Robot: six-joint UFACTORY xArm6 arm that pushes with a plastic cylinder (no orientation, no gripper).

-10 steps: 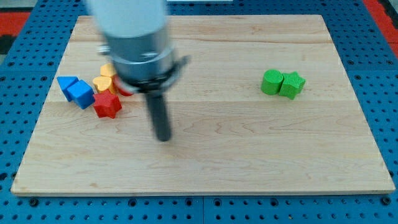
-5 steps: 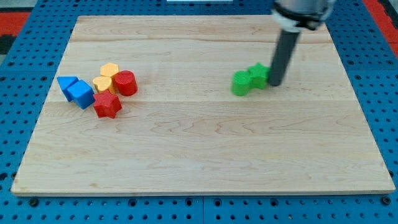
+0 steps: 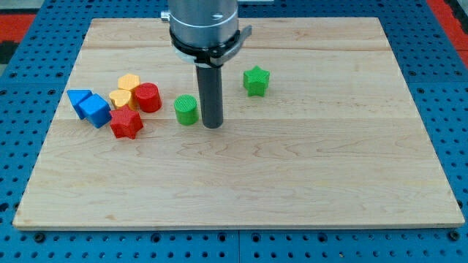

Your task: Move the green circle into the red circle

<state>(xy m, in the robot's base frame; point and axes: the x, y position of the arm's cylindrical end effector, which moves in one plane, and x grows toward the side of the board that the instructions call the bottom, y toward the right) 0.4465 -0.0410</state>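
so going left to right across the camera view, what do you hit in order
blue triangle-like block → blue cube → red star → red circle → green circle → my tip → green star. The yellow blocks overlap the red star's span, so I leave them out.

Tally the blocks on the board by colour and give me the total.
Blue: 2, a triangle-like block and a cube
Yellow: 2
Red: 2, circle and star
Green: 2, circle and star
Total: 8
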